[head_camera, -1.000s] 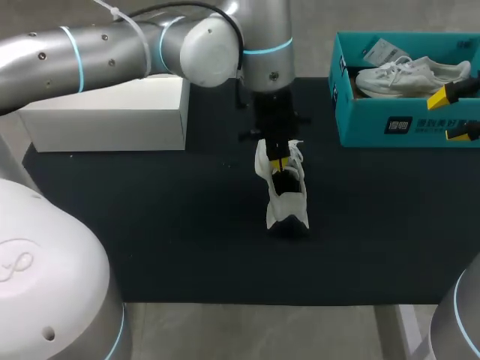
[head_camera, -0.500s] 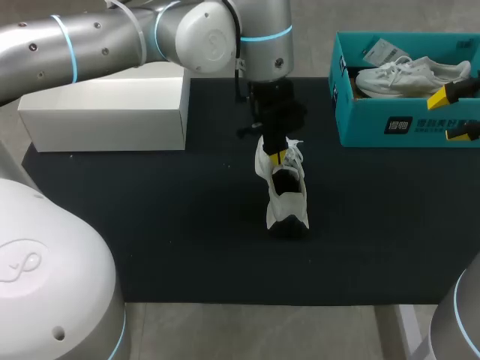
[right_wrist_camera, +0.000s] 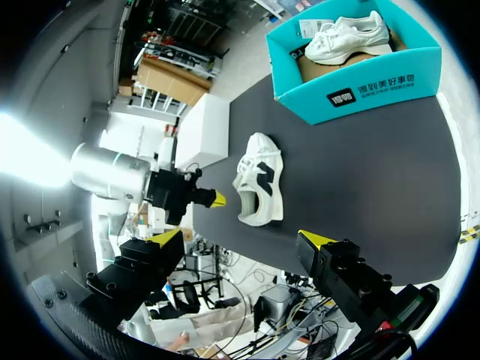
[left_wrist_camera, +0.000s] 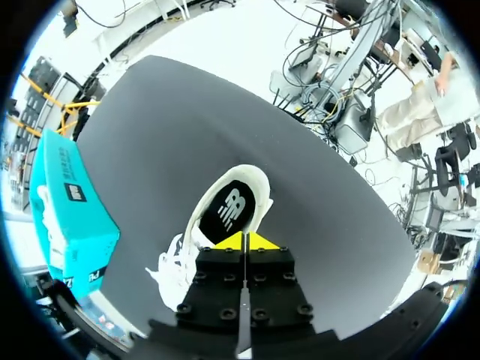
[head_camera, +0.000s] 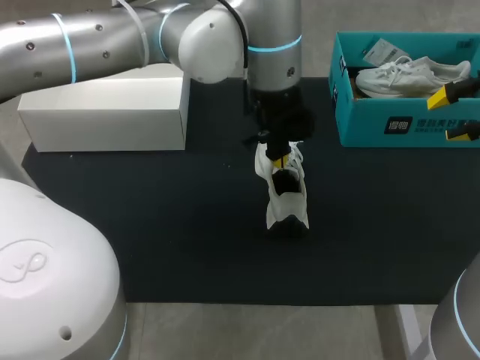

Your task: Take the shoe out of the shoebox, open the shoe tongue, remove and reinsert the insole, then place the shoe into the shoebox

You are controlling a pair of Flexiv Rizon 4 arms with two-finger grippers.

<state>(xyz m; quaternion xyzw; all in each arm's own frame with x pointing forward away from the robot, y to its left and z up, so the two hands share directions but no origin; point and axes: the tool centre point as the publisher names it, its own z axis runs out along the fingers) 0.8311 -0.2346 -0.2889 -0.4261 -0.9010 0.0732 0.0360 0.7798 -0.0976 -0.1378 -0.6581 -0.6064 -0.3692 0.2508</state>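
Teal shoebox (head_camera: 405, 124) at surface's far right corner; shoe (head_camera: 289, 199) out, mid-surface. Over its opening, left gripper (left_wrist_camera: 244, 241) pinched together, nothing visibly held; right gripper (right_wrist_camera: 241, 238) gaping, empty. Judged left: insole (left_wrist_camera: 232, 210) out and back, reboxing.

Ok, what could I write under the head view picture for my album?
Left gripper poised over a white shoe on the black mat, a second shoe lying in the teal shoebox.
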